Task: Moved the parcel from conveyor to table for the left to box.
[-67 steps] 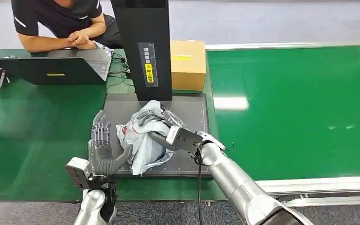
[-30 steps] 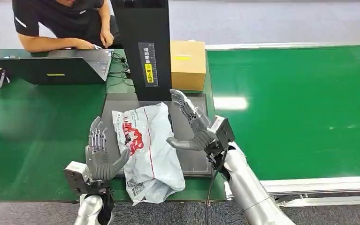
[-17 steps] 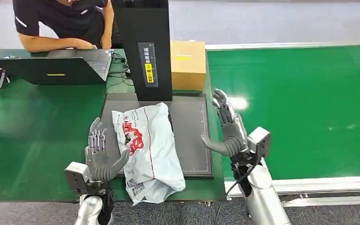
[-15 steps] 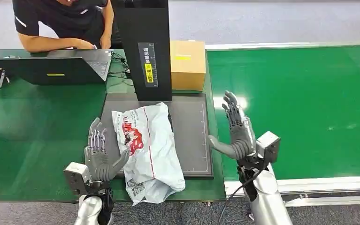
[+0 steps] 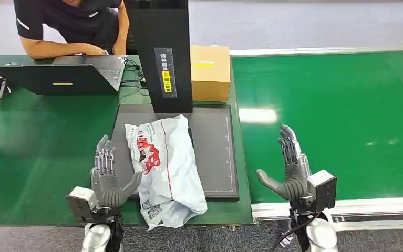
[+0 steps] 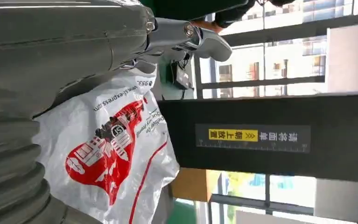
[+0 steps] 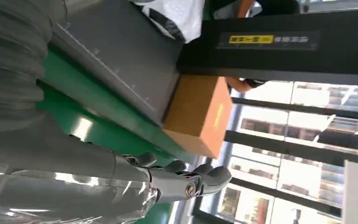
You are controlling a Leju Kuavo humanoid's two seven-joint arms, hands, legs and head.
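Observation:
The parcel [image 5: 166, 168], a white plastic mailer bag with a red logo, lies on the dark grey mat [image 5: 216, 152], its near end hanging over the mat's front edge. In the left wrist view the parcel [image 6: 111, 158] sits close beside the hand. My left hand [image 5: 107, 176] stands upright with fingers spread just left of the parcel, holding nothing. My right hand [image 5: 291, 170] is raised over the green conveyor [image 5: 341, 121], fingers apart and empty, well right of the mat.
A black upright post [image 5: 162, 52] stands at the mat's far edge, with a cardboard box [image 5: 209, 71] right of it. A person sits at a laptop [image 5: 57, 76] at the far left. The conveyor's white edge rail [image 5: 346, 207] runs along the near right.
My right hand let go of the crumpled parcel, which now lies flat on the mat, and drew back right and toward me over the conveyor. The left hand barely moved.

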